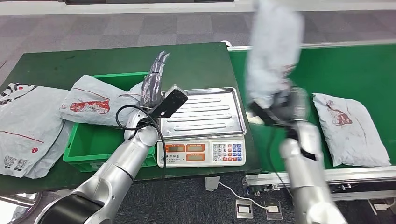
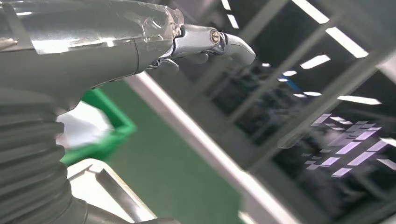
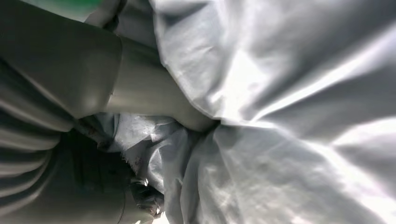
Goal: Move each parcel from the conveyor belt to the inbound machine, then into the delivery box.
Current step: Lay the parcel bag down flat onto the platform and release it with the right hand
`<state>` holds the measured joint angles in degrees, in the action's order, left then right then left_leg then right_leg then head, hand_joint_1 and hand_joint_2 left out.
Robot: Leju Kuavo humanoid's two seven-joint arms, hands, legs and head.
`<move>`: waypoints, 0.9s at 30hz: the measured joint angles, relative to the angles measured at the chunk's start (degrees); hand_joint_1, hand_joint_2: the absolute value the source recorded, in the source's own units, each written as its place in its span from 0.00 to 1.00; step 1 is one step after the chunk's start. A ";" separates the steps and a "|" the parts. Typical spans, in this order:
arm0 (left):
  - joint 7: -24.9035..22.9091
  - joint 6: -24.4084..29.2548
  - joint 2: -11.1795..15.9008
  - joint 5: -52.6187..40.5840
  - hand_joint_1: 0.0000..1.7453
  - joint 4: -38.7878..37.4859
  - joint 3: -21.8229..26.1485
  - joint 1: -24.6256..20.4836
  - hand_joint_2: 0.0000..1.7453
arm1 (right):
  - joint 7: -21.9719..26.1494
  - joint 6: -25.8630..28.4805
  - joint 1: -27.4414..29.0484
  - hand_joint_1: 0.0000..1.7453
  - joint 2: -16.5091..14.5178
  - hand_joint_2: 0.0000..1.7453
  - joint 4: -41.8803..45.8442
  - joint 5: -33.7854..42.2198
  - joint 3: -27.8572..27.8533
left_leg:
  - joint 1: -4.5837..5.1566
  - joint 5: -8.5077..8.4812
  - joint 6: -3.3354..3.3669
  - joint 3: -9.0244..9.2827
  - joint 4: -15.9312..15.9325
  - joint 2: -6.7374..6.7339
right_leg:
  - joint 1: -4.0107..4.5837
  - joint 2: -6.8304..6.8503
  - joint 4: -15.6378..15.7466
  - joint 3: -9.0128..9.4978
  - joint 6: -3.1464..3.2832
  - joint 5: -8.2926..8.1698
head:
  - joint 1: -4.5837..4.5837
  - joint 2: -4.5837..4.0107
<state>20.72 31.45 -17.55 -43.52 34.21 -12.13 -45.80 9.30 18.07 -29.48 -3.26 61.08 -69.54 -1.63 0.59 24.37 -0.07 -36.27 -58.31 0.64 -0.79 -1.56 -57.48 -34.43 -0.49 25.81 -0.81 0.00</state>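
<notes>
My right hand grips a grey plastic parcel by its lower end and holds it upright in the air, blurred, between the scale and the green conveyor belt. The same parcel's crumpled grey film is pressed under my right thumb. A second grey parcel lies flat on the belt to the right. The scale's steel pan is bare. My left hand is raised over the gap between the green box and the scale, fingers straight and holding nothing; its thumb points up.
A grey parcel with red print lies across the green box's rim. Another large grey parcel lies on the green table at far left. The scale's keypad and display face me. Cables and floor sockets lie below the table edge.
</notes>
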 joint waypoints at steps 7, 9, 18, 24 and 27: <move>1.22 1.34 -0.12 2.68 0.00 -0.21 0.00 -0.39 1.00 | -3.11 0.94 -3.03 1.00 -2.27 1.00 -9.16 10.23 23.62 | -0.09 -0.41 -0.13 -0.05 0.14 1.20 | 0.05 1.19 -0.09 0.01 0.23 0.21 | -0.01 0.00; 1.22 1.56 -0.03 2.75 0.00 -0.23 0.00 -0.40 1.00 | -3.14 0.91 -3.31 1.00 -1.93 1.00 -9.75 10.50 26.04 | -0.08 -0.39 -0.14 -0.06 0.15 1.17 | 0.03 1.14 -0.08 0.00 0.24 0.21 | -0.01 0.00; 1.13 1.72 0.20 2.89 0.00 -0.25 0.00 -0.39 1.00 | -3.53 0.90 -4.34 1.00 -1.38 1.00 -11.31 10.94 30.50 | -0.01 -0.33 -0.10 -0.06 0.13 1.12 | -0.02 1.09 -0.05 -0.01 0.23 0.20 | -0.02 0.00; 0.94 1.88 0.30 2.84 0.00 -0.25 0.00 -0.40 1.00 | -4.49 1.24 -4.97 0.00 -1.10 1.00 -11.84 11.26 31.38 | -0.02 -0.33 -0.10 -0.05 0.13 1.11 | -0.02 1.08 -0.06 -0.02 0.23 0.20 | -0.02 0.00; -0.49 2.33 0.33 0.97 0.00 -0.25 -0.03 -0.39 1.00 | -6.49 2.54 -5.11 0.00 -0.99 1.00 -12.01 10.83 31.55 | -0.02 -0.32 -0.10 -0.05 0.13 1.10 | -0.02 1.08 -0.06 -0.03 0.23 0.21 | -0.02 0.00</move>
<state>20.23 33.78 -17.22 -42.54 33.97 -12.16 -46.19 2.81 20.60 -34.59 -4.25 49.07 -58.71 29.92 0.57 24.04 -0.17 -36.32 -58.17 1.74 -0.81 -0.48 -57.53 -34.46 -0.26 26.02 -0.83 0.00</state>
